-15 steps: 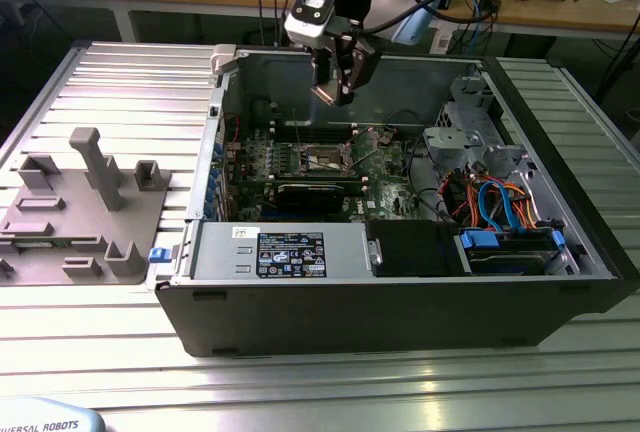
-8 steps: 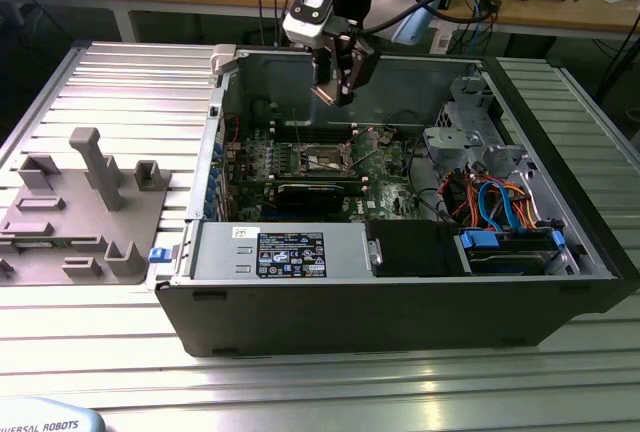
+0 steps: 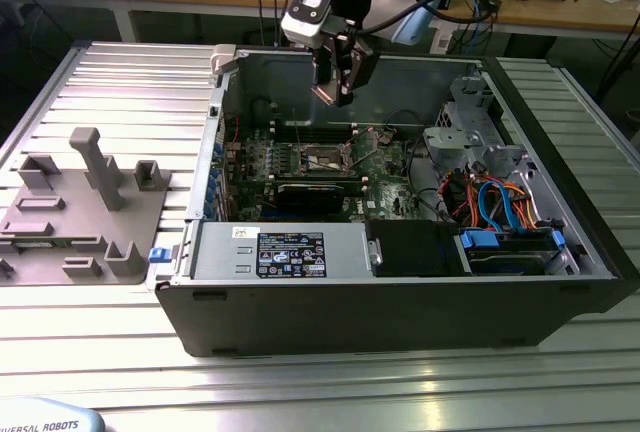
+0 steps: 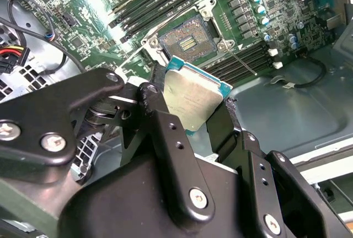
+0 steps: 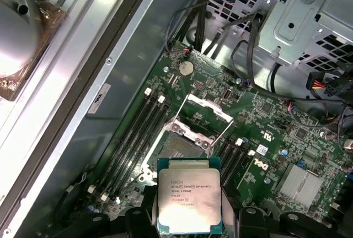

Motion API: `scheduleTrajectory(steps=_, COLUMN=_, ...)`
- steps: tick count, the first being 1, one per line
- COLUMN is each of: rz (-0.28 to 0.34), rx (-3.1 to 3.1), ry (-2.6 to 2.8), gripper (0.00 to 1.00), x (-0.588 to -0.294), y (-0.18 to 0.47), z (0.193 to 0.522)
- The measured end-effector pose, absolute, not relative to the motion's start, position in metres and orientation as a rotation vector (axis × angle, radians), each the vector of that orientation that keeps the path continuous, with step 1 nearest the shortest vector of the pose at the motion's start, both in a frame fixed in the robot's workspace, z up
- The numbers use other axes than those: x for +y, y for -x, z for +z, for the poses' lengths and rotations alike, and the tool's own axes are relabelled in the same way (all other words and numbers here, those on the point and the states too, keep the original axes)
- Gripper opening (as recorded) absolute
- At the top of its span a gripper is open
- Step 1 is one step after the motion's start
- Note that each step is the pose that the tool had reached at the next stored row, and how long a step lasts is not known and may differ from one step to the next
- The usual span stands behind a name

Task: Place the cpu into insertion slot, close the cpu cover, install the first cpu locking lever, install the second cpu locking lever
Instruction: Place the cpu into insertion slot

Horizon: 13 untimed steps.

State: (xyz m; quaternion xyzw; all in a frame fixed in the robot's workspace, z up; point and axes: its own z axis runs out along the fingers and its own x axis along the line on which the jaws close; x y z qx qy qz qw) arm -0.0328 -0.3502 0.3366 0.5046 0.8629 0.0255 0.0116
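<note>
Gripper observed clamped on the cpu. In the second wrist view, black fingers press on two opposite edges of the chip, with its silver-grey metal top facing the camera. The cpu is held tilted in the air above the green board, clear of the insertion slot and not touching it. The slot is uncovered, with its contact field exposed inside the silvery rim. In the first wrist view, the cpu cover stands raised off the slot, on the slot side away from the chip. Long black memory slots run on either side of the insertion slot, and a round coin cell sits on the board near the case wall. In the exterior view, the gripper hangs over the middle of the open computer case, above the board. The case lies on its side on a ribbed metal table. Blue cables occupy the case at the exterior view's right. A grey fixture tray sits on the table, close beside the case, at the exterior view's left.
</note>
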Motion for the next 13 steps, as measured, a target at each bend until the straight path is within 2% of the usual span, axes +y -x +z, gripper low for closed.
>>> scheduleTrajectory(steps=13, rz=0.079, rx=2.650, ry=-1.640, gripper=0.54, x=-0.3502, y=0.0328, z=0.3365)
